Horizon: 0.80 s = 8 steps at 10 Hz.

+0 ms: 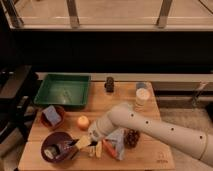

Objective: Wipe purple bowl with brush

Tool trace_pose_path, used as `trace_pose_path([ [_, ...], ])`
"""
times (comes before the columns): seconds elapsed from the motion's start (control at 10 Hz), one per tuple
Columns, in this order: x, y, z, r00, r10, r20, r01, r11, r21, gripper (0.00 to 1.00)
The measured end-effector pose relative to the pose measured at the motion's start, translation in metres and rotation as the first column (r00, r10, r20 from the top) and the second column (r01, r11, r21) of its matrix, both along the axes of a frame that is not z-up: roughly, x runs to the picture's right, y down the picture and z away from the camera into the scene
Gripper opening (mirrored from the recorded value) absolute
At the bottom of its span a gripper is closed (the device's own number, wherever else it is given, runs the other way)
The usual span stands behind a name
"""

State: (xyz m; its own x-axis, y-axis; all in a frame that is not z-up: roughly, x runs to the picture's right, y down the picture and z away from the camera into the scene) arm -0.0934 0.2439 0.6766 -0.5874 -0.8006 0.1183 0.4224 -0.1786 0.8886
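The purple bowl (59, 146) stands at the front left of the wooden table (150, 160). The brush (64, 146) lies slanted into it: its black handle runs up to the right and its whitish head (49, 152) rests inside the bowl at the left. My gripper (89, 138) is at the end of the white arm, just right of the bowl's rim. It is shut on the upper end of the brush handle.
A green tray (62, 91) sits at the back left. A reddish-brown bowl (51, 118) holds a blue block. An orange ball (83, 121), dark grapes (132, 138), a carrot (108, 148) and a blue cloth (118, 141) lie close to the gripper. A pale cup (142, 97) and a small dark object (109, 84) stand behind.
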Motion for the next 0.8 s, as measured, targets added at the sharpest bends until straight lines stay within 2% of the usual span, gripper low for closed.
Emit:
trace_pose_path([
  [0.1,0.005,-0.003,0.003,1.000,-0.006,-0.011,0.006,1.0000,0.004,0.00],
  [0.3,0.007,-0.021,0.021,1.000,-0.026,-0.016,0.026,0.9993,0.028,0.00],
  [0.5,-0.005,-0.032,0.034,0.999,-0.045,0.007,0.045,0.9978,0.050,0.00],
  [0.6,-0.020,-0.036,0.038,0.998,-0.053,0.034,0.051,0.9969,0.060,0.00],
  [0.8,-0.038,-0.035,0.038,0.996,-0.053,0.073,0.048,0.9967,0.065,0.00],
])
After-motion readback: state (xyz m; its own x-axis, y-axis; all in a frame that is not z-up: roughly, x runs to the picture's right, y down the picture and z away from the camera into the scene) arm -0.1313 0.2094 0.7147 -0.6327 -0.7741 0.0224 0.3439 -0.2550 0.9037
